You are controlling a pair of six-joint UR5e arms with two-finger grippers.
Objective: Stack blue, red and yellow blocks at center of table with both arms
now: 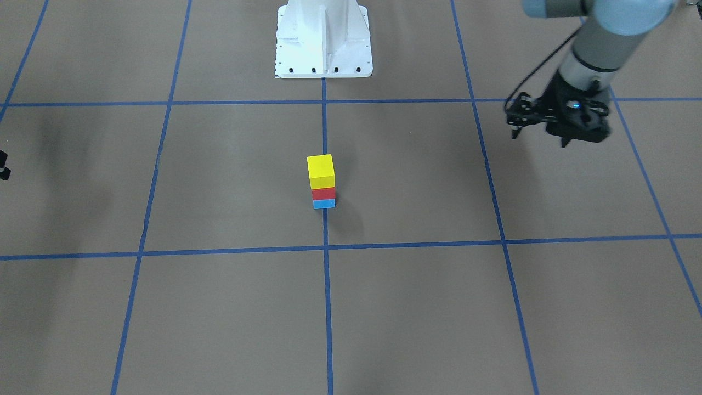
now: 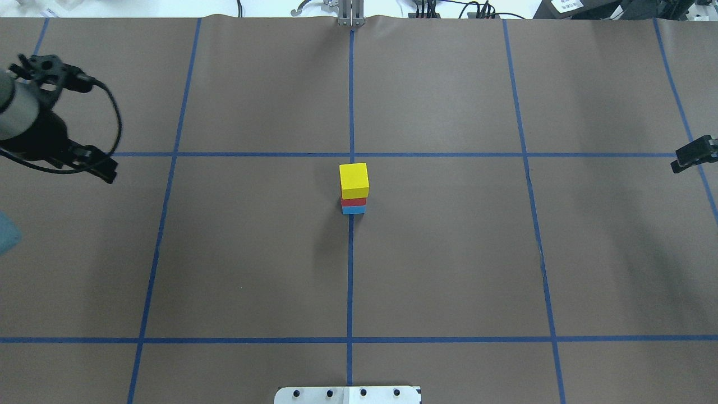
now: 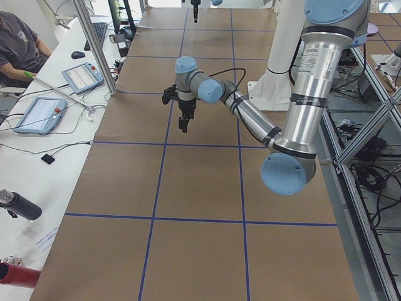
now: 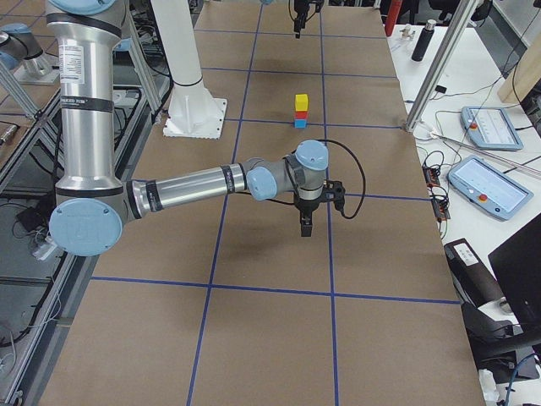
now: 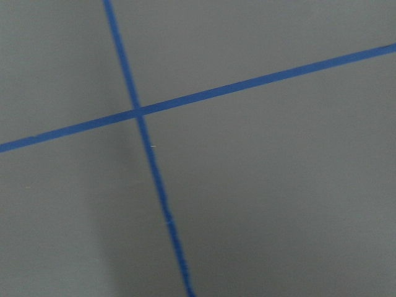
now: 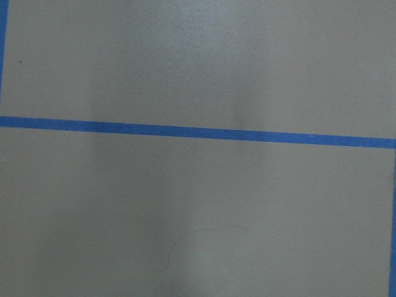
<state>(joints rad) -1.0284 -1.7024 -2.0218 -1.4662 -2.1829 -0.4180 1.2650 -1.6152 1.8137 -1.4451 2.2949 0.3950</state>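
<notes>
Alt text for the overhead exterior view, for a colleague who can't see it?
Three blocks are stacked on the center line of the table: blue block at the bottom, red block in the middle, yellow block on top. The left gripper and right gripper sit at the view's left and right edges, touching no block.

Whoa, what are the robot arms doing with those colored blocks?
Neither arm is touching the blocks right now. The yellow block sits on the red block, which sits on the blue block, making one tower in the middle of the table. The left gripper and the right gripper hang at opposite sides, far from the tower.
</notes>
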